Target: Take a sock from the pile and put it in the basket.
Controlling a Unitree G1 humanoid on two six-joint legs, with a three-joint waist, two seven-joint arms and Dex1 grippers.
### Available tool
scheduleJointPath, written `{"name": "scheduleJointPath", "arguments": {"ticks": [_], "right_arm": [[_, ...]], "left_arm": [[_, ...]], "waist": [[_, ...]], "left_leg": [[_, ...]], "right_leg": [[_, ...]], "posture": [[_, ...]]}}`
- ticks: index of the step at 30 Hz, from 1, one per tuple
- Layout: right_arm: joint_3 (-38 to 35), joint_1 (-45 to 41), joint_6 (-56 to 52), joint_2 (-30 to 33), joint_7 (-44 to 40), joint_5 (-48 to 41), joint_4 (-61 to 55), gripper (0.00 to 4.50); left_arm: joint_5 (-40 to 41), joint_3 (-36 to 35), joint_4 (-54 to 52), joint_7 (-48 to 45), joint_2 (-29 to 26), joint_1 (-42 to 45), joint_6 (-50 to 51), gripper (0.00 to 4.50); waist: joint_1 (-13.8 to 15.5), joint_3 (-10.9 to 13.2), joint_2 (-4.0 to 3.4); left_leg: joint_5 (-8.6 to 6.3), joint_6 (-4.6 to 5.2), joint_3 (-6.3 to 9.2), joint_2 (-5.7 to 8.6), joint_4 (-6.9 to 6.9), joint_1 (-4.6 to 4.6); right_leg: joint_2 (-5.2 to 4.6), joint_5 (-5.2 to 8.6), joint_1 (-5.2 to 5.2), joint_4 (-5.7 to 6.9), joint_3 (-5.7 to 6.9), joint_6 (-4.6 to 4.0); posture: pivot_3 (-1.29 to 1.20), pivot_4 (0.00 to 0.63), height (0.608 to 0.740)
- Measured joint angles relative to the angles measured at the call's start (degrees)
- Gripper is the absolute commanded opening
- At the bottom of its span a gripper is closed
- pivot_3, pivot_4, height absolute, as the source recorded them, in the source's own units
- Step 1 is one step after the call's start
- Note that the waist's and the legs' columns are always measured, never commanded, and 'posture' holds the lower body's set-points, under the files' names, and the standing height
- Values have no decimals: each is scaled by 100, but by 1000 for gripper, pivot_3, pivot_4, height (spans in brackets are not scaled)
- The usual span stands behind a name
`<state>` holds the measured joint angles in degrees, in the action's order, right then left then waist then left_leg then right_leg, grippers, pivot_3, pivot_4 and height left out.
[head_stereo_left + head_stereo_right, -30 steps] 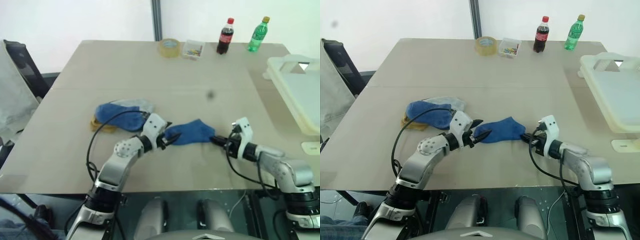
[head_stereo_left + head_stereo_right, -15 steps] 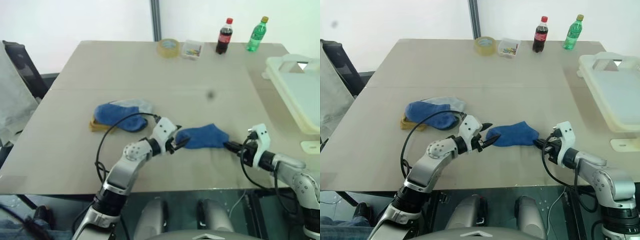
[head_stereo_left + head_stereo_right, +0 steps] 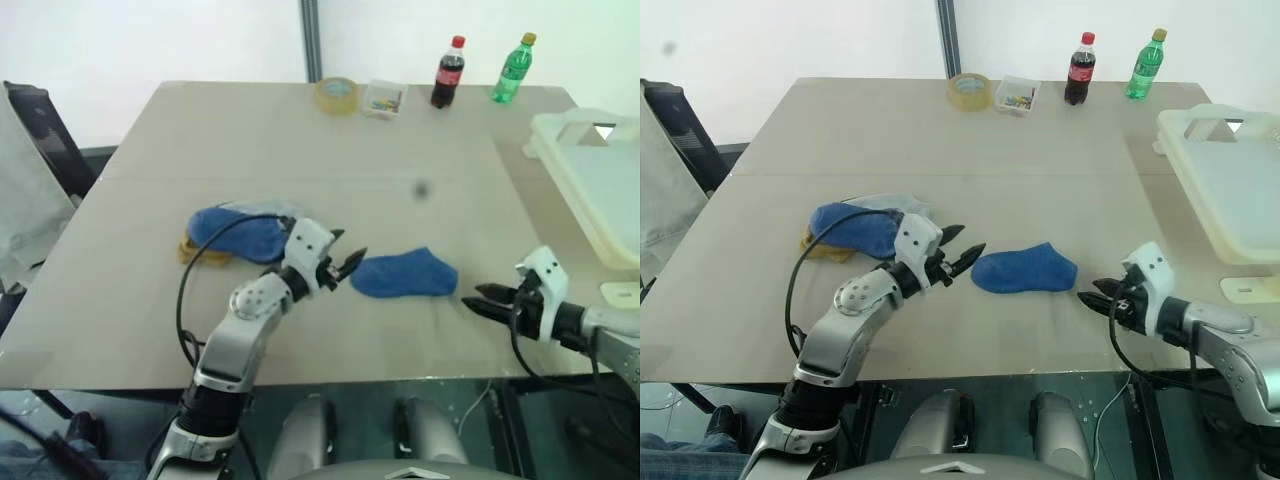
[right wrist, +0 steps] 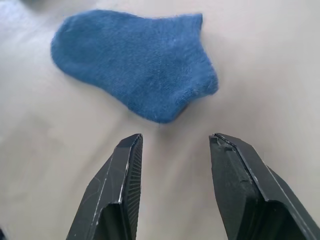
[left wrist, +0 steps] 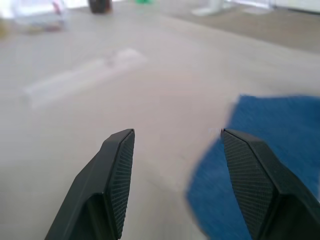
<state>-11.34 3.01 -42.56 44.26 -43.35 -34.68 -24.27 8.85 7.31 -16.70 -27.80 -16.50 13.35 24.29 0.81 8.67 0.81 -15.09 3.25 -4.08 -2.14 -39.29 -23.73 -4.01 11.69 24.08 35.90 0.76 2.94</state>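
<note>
A single royal blue sock [image 3: 405,275] lies flat on the counter [image 3: 330,150], apart from the pile [image 3: 238,233], which sits to its left and a little farther off. Its long axis runs left to right across the counter: the rounded toe points left toward the left tool [image 3: 345,266], and the heel and cuff end points right toward the right tool [image 3: 480,299]. It lies smooth and unfolded, touched by neither tool, so it looks laid out for a fresh grasp rather than mid-carry.

The left tool hovers just beside the toe end with its black fingers [image 5: 117,170] spread wide and nothing between them; in its wrist view the blue fabric lies past the fingertip nearer the sock. The right tool sits near the cuff end, a clear strip of bare counter between it and the sock, fingers [image 4: 125,175] parted to a moderate width and empty, aimed straight at the cuff. That aim suggests the cuff is the likely place to pinch (a thin edge that a narrow pair of fingers can close on).

The basket [image 3: 590,190] stands at the right edge of the counter, well apart from the sock, so the right arm seems the natural carrier. Along the far edge stand a tape roll [image 3: 339,94], a small clear box [image 3: 384,99], a cola bottle [image 3: 450,72] and a green bottle [image 3: 514,68].
</note>
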Motion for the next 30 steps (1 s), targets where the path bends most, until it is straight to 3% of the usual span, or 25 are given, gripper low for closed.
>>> {"name": "scheduleJointPath", "arguments": {"ticks": [3,6,9,10,20,30], "right_arm": [[-239,53,1291,-7,-624,271,52,2128],[-269,13,1452,-15,-948,66,48,2839],[-263,-81,1174,-24,-1016,-318,13,4219],[-233,-89,1170,-13,-1022,-303,7,4423],[-26,-219,1386,-24,-1009,43,188,4423],[38,-328,1386,-25,-1005,66,256,4423]], "left_arm": [[-98,-321,-146,389,-33,4,34,2943],[-320,-454,-164,695,-91,-8,84,2943],[-589,-505,-185,954,-224,-50,216,2943],[-659,-511,-247,1011,-270,-107,306,2943],[-1042,-535,-1099,1088,-667,-1086,666,2943],[-1145,-735,-843,1215,-660,-1184,389,2943]], "waist": [[-12,0,0],[-3,1,2],[1,2,3],[2,2,3],[3,3,4],[5,3,4]], "left_leg": [[0,0,-3,0,0,4],[1,-1,-2,-1,-1,4],[0,-1,-2,-2,-1,2],[0,-1,-2,-3,0,1],[0,-1,-2,-11,1,4],[0,-1,-3,-10,1,2]], "right_leg": [[3,4,-1,0,-2,9],[2,-1,-3,0,-1,1],[0,-1,-2,0,-1,-1],[-2,-1,-2,-1,-1,-1],[-7,0,-1,-1,-1,-2],[-9,-1,0,-1,0,-2]], "posture": [[0,150,740],[0,150,740],[0,150,740],[0,150,740],[0,150,740],[0,150,740]]}}
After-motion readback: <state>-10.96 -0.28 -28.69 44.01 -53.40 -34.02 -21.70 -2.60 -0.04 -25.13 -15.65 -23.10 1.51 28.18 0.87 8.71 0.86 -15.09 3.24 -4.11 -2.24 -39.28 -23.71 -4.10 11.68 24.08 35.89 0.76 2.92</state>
